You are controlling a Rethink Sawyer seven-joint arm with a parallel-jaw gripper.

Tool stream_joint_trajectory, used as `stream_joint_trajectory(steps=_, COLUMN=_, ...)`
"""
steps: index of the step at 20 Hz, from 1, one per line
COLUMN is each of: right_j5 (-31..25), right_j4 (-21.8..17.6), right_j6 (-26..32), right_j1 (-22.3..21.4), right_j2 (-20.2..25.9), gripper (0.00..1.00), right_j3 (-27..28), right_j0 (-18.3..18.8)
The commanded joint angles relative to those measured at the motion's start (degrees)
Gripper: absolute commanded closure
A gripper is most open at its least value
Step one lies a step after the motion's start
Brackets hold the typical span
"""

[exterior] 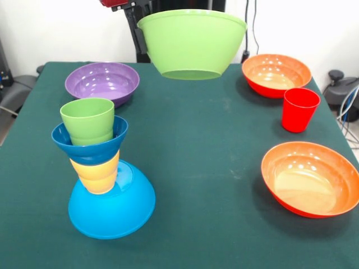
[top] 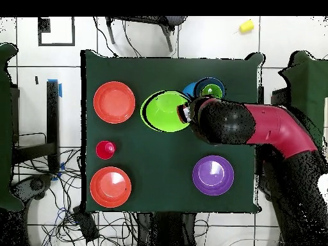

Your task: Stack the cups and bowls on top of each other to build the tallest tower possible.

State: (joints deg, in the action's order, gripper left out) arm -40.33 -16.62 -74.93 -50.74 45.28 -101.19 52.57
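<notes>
My gripper [exterior: 141, 35] is shut on the rim of the green bowl [exterior: 190, 42] and holds it upright in the air above the table's middle; in the overhead view my gripper [top: 186, 113] is at the bowl's [top: 165, 110] right rim. The tower stands at the near left: an upturned light-blue bowl [exterior: 115, 210], a yellow cup [exterior: 96, 171], a small dark-blue bowl [exterior: 90, 147] and a green cup [exterior: 88, 120] on top. It leans a little. In the overhead view the tower [top: 209, 88] is just beyond my arm.
A purple bowl [exterior: 102, 82] sits at the far left. Two orange bowls [exterior: 276, 74] [exterior: 311, 178] and a red cup [exterior: 299, 109] stand along the right side. A small yellow object [top: 246, 26] lies on the floor off the table.
</notes>
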Motion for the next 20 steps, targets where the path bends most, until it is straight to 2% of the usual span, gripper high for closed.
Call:
stream_joint_trajectory(steps=1, right_j5=2.45, right_j4=-0.37, right_j6=-7.03, right_j1=0.38, right_j2=-3.47, gripper=1.0, right_j3=-2.79, right_j0=-2.26)
stream_joint_trajectory(steps=10, right_j5=3.1, right_j4=-1.68, right_j6=-7.85, right_j1=2.28, right_j2=-5.26, gripper=1.0, right_j3=-0.83, right_j0=-4.35)
stream_joint_trajectory(steps=20, right_j5=3.78, right_j4=-0.96, right_j6=-6.86, right_j1=2.26, right_j2=-5.88, gripper=1.0, right_j3=-1.47, right_j0=-4.09)
